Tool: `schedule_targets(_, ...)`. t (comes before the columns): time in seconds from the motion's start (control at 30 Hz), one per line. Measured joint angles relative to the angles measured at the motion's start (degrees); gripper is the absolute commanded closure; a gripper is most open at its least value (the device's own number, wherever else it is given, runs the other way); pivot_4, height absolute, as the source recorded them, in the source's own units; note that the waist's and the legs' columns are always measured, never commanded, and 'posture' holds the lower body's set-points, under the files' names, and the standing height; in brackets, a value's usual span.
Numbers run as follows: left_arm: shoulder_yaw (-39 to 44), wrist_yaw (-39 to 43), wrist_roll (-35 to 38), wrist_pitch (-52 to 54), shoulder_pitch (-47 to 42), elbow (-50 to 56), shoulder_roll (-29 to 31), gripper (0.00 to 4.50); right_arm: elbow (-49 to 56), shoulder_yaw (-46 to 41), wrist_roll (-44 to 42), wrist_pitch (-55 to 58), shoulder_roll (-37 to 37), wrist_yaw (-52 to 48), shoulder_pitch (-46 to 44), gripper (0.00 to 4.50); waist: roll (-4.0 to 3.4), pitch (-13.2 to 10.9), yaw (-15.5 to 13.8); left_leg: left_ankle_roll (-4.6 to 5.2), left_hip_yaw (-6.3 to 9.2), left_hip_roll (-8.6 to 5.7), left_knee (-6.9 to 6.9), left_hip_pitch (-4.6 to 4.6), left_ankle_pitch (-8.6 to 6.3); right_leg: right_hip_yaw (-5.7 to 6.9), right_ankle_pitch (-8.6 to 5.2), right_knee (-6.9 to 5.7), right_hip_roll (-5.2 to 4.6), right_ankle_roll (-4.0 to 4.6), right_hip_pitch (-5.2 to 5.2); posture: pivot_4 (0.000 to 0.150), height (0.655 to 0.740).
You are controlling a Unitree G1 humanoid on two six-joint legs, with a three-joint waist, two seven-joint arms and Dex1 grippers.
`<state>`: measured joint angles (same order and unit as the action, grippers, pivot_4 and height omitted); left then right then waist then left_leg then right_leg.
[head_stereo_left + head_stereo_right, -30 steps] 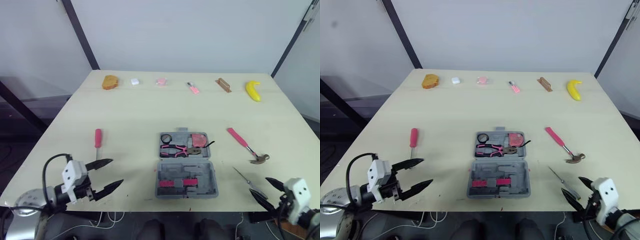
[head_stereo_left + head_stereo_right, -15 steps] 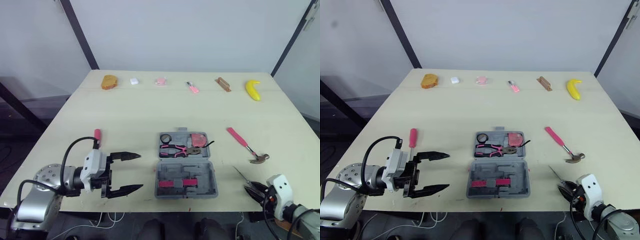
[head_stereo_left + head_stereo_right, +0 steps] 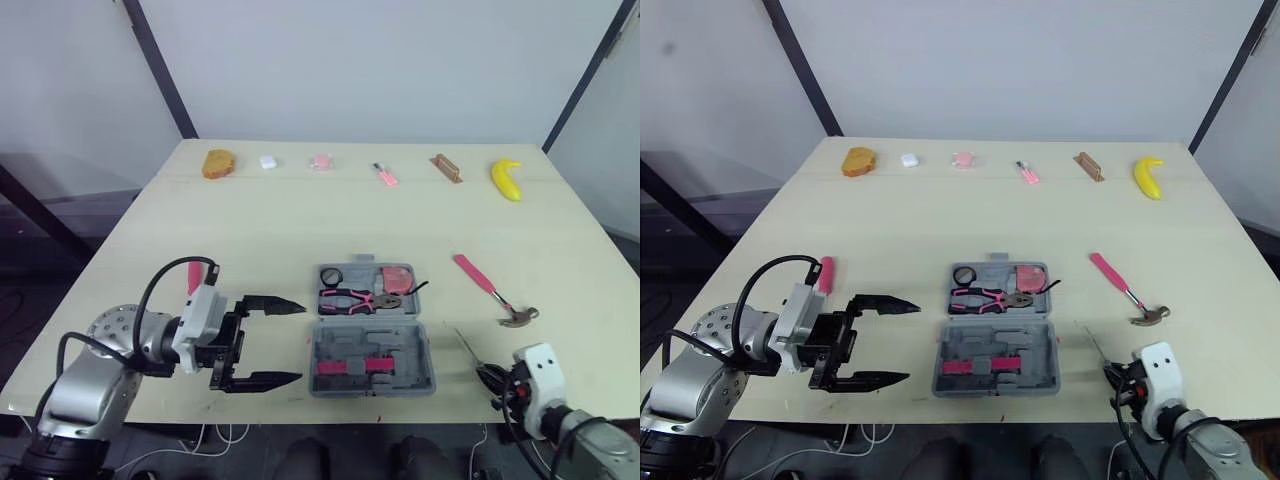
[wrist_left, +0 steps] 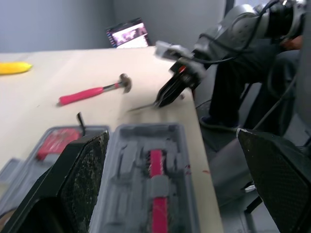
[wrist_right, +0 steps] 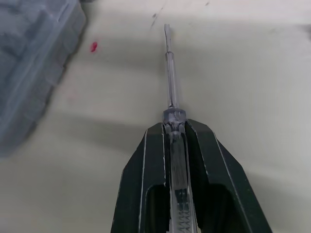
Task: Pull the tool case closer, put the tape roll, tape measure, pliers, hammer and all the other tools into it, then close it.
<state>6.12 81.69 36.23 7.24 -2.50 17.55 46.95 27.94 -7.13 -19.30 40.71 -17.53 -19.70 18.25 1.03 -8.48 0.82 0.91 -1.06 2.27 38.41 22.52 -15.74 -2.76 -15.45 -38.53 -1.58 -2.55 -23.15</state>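
Left gripper (image 3: 298, 342): spread wide, swung in beside tool case (image 3: 372, 358)
Right gripper (image 5: 174, 127): now clamped on screwdriver (image 5: 169, 77) right of tool case, ready to load

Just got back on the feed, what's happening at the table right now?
The right gripper is shut on a clear-handled screwdriver, shaft pointing out over the table just right of the open tool case. The left gripper hangs open just left of the case, holding nothing. The pliers, tape roll and tape measure are already in the case. The hammer and a pink-handled screwdriver lie on the table.
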Motion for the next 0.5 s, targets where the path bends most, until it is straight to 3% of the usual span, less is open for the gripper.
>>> schedule_targets(0.27,-0.04,0.85,0.00,0.11,-0.69,0.14,-0.01,0.00,1.80,1.60,2.72,6.15,5.80,11.21,-4.79,4.49,-0.01,-0.01,-0.12,0.00,-0.02,-0.03,0.00,0.28,0.00,0.00,0.01,0.02,-0.02,-0.01,-0.24,0.150,0.7400)
schedule_targets(0.33,-0.05,0.85,0.00,0.18,-0.73,0.32,-0.01,0.00,1.22,1.59,3.29,6.06,5.80,11.59,-4.79,3.47,-0.01,-0.01,-0.03,0.00,-0.03,-0.03,-0.01,0.28,0.00,0.00,0.01,0.01,-0.01,-0.01,-0.25,0.150,0.7400)
schedule_targets(0.43,-0.14,0.91,-0.03,0.17,-0.72,0.51,-0.01,0.00,1.40,1.83,3.17,5.87,5.80,11.19,-4.54,2.39,-0.01,0.00,0.01,0.00,-0.02,-0.01,-0.01,0.27,0.00,0.01,0.00,0.00,0.01,-0.01,-0.25,0.150,0.7400)
schedule_targets(0.5,-0.55,1.06,-0.08,0.09,-0.69,0.52,-0.01,0.00,1.77,2.21,3.00,5.45,5.48,10.35,-4.10,1.35,0.00,0.00,-0.06,0.00,-0.03,-0.02,-0.01,0.27,0.00,0.00,0.00,0.00,0.01,-0.01,-0.24,0.150,0.7400)
